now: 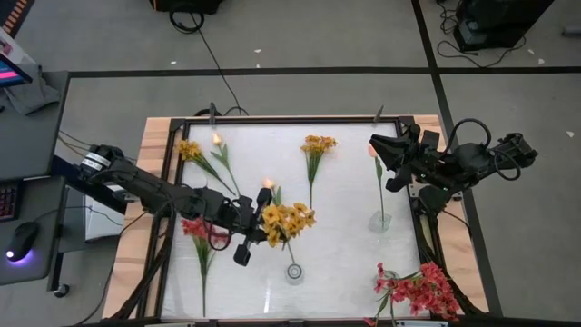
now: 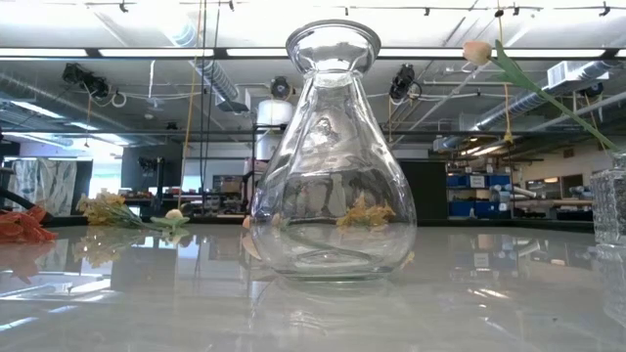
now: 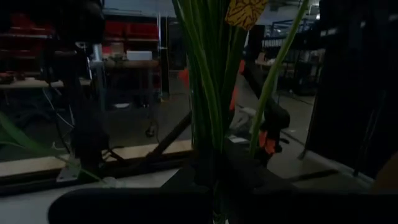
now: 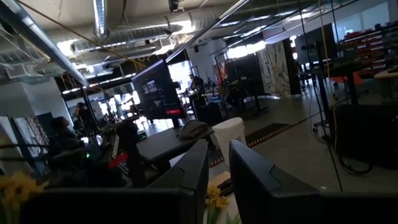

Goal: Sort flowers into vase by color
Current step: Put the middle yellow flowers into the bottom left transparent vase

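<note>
My left gripper (image 1: 262, 221) reaches in from the table's left and is shut on a bushy yellow-orange flower (image 1: 290, 220), held above the table just behind the round glass vase (image 1: 294, 271) (image 2: 333, 147). In the left wrist view its green stems (image 3: 208, 93) rise past the fingers. My right gripper (image 1: 382, 163) (image 4: 219, 180) hangs raised at the right edge, slightly open and holding nothing. A peach tulip (image 2: 477, 51) leans with its stem in the second vase (image 1: 381, 219) (image 2: 611, 205). A peach bud (image 1: 268, 184) shows just beyond the left gripper. My left gripper pinches the bundle of green stems (image 3: 210, 146) between its two fingers. The fingers come level from the table's left and lie across the stems. The flower stands roughly upright, head above the fingers, lifted clear of the table. The gripper's own body hides the exact place of contact.
More flowers lie on the white table: a yellow one and a peach tulip at the far left (image 1: 191, 151), a yellow one at the far middle (image 1: 318, 145), a red one at the left (image 1: 195, 229) and red ones at the near right (image 1: 419, 289). A black frame (image 1: 290, 119) edges the table.
</note>
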